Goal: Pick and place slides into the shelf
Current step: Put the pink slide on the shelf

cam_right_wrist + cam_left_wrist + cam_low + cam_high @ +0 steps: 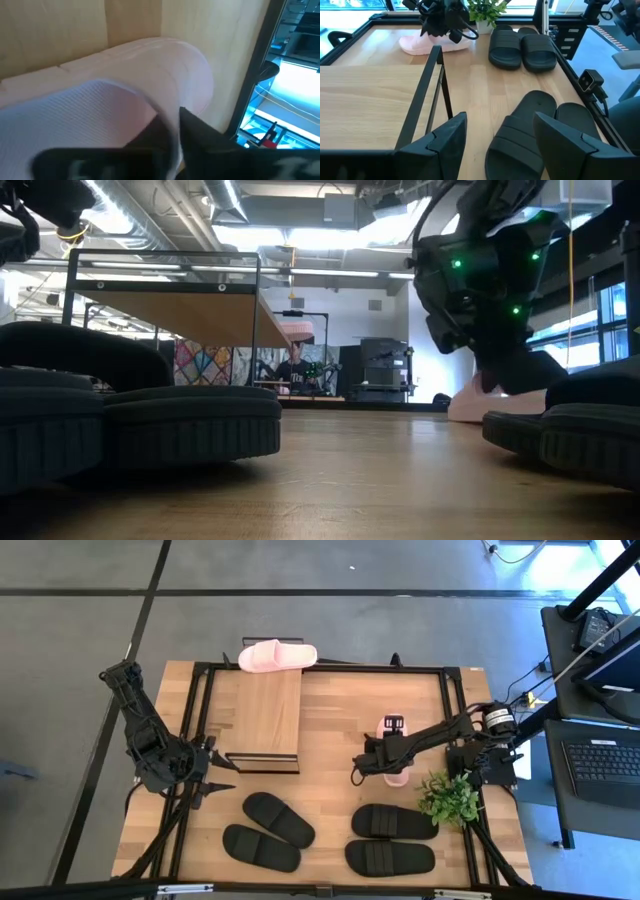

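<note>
Slide of light pink foam [397,755], lying at three o'clock of the light-wood shelf [265,712], is clamped by the right gripper [392,757], while the left gripper [213,774] is held apart at the shelf's seven o'clock corner.

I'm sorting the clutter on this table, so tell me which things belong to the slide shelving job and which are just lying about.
Job:
pink slide on the shelf
pink slide on the table at the right gripper
four black slides
shelf
left gripper, open, waiting beside the shelf

Lying about:
potted plant
</note>
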Available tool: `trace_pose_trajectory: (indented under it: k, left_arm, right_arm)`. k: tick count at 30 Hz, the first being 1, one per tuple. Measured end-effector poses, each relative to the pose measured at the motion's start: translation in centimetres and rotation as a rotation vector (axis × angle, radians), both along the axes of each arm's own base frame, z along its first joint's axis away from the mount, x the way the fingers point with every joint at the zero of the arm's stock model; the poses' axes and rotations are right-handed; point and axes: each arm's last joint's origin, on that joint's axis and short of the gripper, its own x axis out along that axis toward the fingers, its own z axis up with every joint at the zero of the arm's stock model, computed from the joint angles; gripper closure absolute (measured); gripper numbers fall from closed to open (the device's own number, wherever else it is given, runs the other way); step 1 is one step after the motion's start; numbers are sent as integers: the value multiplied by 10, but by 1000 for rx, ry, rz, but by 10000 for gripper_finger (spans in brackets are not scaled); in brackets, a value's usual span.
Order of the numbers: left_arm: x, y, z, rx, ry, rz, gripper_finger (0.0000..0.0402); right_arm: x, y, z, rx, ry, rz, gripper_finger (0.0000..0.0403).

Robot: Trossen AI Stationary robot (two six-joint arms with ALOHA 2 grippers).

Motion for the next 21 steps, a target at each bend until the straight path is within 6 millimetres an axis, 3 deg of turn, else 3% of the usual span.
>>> trace_pose_trajectory:
  k: [5, 9, 13, 21]
  left_arm:
    - [0, 0, 0, 1, 0, 0, 185]
    - [0, 0, 0, 1, 0, 0, 185]
    - [0, 0, 0, 1, 0, 0, 185]
    - [0, 0, 0, 1, 1, 0, 185]
  right_arm:
    - [1, 0, 4, 6, -9, -18, 385]
    - [6, 2, 26, 16, -72, -13, 391]
    - [13, 2, 66, -54, -231, 22, 391]
    - [25, -8, 173, -207, -541, 174, 391]
